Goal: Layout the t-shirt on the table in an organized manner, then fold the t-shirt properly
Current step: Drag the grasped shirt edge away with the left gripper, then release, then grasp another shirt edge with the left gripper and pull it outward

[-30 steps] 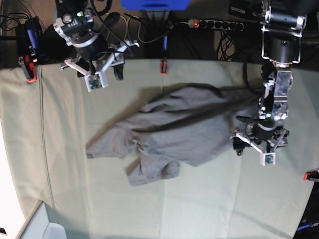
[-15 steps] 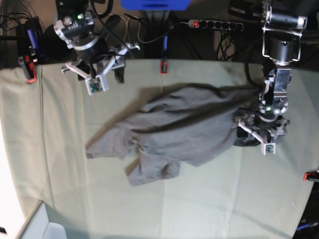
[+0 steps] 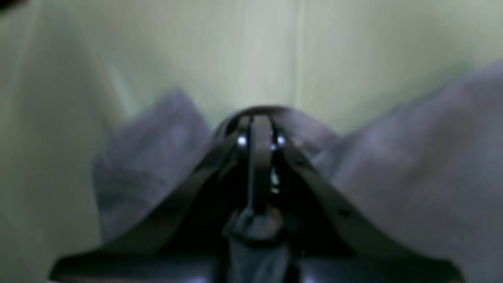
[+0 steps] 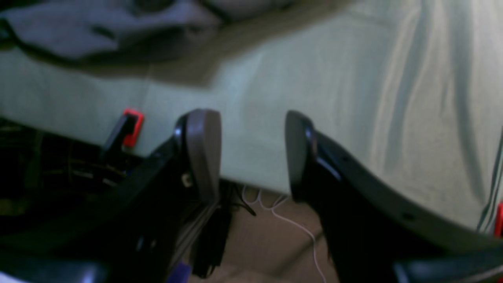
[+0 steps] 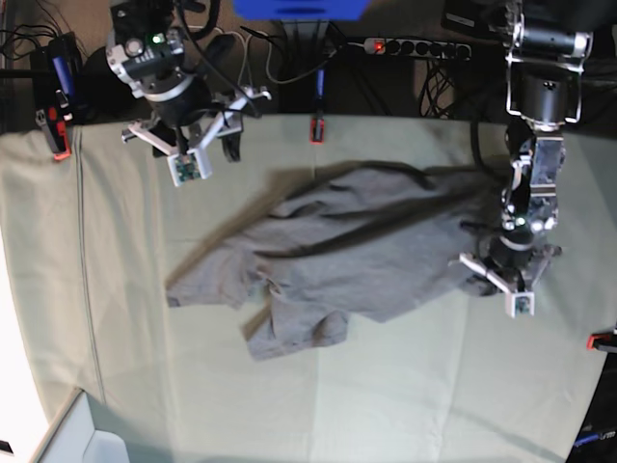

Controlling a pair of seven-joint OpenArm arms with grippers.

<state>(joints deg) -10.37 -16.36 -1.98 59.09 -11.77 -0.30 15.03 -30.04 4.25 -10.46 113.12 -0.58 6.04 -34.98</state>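
Red clamp (image 5: 315, 128), far edge, centre, with a dark handle standing up behind it. Red clamp (image 5: 58, 133), far left edge. Red clamp (image 5: 603, 340), right edge, near side. Black power strip (image 5: 416, 47) with a lit red switch, on the floor beyond the far edge, right of centre. Blue panel (image 5: 300, 8), top centre. Black cables (image 5: 24, 39), far left corner. Thin white wire (image 4: 289, 222) on the brown floor.

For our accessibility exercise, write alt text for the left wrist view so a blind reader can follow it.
Blurred close-up: the left gripper is shut on a pinched fold of the dark grey t-shirt, whose cloth bunches up on both sides of the jaws. Behind lies the pale green table cloth.
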